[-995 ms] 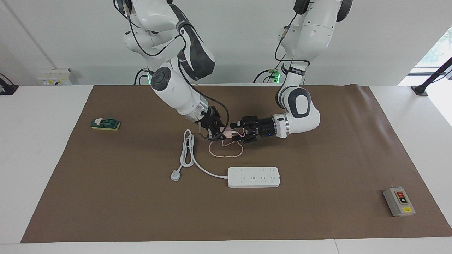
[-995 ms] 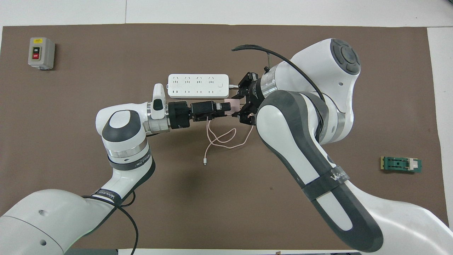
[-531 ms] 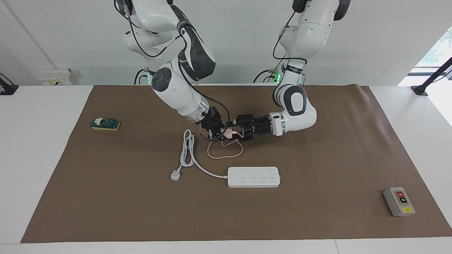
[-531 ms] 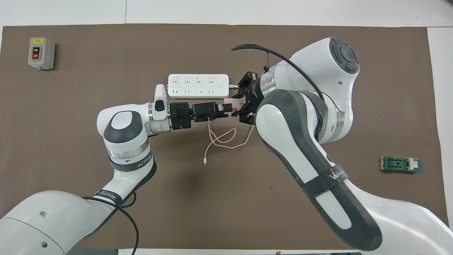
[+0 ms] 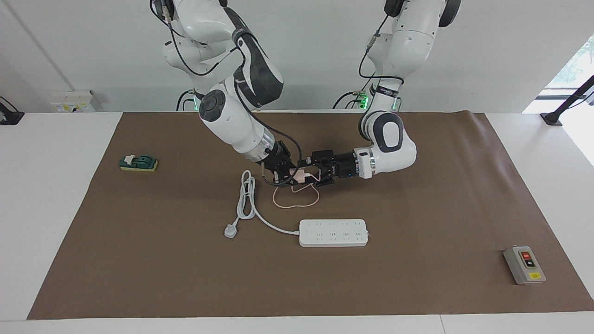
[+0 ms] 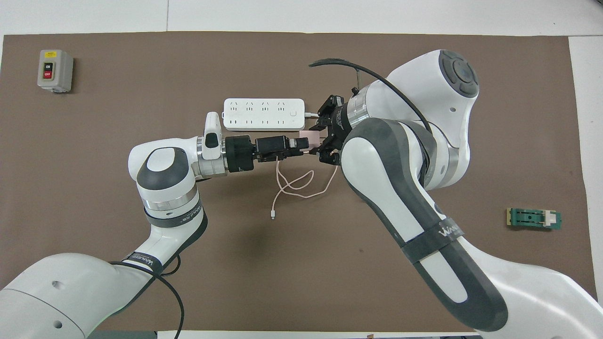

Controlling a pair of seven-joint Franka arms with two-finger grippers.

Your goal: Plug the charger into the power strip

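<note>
The pale pink charger (image 5: 300, 175) hangs clamped in the right end effector (image 5: 288, 176), raised over the mat, nearer the robots than the power strip (image 5: 333, 232), apparently for a handover. The left end effector (image 5: 310, 174) brackets it, fingers spread wide. Only the overhead view shows the cable's loose connector (image 6: 272, 217).

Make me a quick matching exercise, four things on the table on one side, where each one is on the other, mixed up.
1. charger
2. power strip
3. grey switch box
4. green block

A. right arm's end of the table
B. flat on the mat, mid-table
C. left arm's end, farthest from the robots
D. held up between the two claws

Pairs: 1-D, 2-B, 3-C, 4-A
</note>
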